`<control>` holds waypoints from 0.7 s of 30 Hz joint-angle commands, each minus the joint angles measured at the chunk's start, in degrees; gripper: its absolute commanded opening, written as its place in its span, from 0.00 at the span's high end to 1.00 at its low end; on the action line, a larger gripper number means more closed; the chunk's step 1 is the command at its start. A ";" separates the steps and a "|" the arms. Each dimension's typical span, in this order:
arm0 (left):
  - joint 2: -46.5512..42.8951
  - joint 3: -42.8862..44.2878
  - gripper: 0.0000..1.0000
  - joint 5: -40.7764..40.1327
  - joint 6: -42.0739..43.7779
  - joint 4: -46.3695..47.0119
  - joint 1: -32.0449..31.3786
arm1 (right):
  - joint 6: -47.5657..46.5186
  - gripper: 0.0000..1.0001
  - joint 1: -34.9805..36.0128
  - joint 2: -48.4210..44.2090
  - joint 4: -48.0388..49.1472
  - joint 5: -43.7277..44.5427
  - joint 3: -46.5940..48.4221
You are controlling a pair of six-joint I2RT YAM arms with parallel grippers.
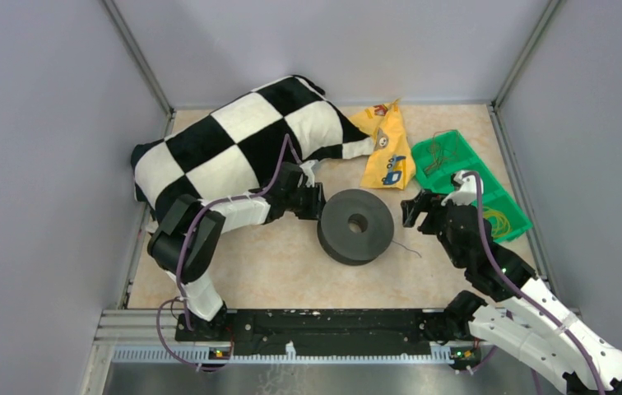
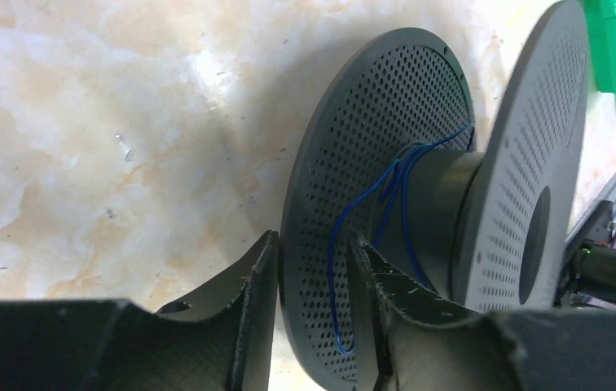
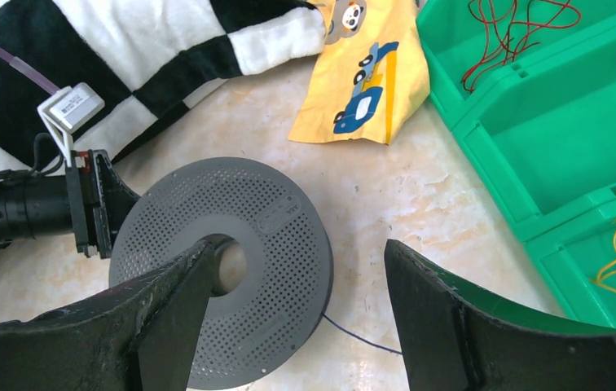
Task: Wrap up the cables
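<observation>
Right wrist view: loose cable [image 3: 362, 338] end lies under my spread right pincer [image 3: 297, 252].
My left pincer [image 2: 313, 244] is open around the spool [image 1: 355, 226] rim; the strand trails off it along the bench [image 3: 386, 187], crosswise beneath the right pincer's gap, so that arm is nearer.

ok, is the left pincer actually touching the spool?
Touching. The left wrist view shows the left pincer with one finger on each side of a perforated flange of the spool, but open rather than clamped on it.
</observation>
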 commanded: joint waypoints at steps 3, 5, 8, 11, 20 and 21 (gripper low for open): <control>-0.03 -0.92 0.53 -2.73 2.37 2.22 0.00 | 0.38 0.24 -0.31 -0.49 0.47 0.16 -0.51; -0.44 -0.99 0.51 -3.11 2.63 1.82 -0.02 | 0.34 0.24 -0.34 -0.41 0.49 0.06 -0.43; -1.29 -0.96 0.48 -3.97 2.97 1.13 -0.05 | 0.27 0.24 -0.34 -0.30 0.49 0.10 -0.34; -2.27 -0.53 0.48 -4.94 3.45 -0.39 -0.01 | 0.27 0.23 -0.32 -0.23 0.58 0.05 -0.34; -11.30 1.47 0.46 -12.30 5.39 -10.56 -0.05 | 4.87 0.18 -0.32 3.14 -3.03 3.06 0.05; -12.78 1.78 0.46 -13.29 5.71 -11.63 -0.02 | 8.12 0.16 -0.36 4.38 -4.95 4.43 0.68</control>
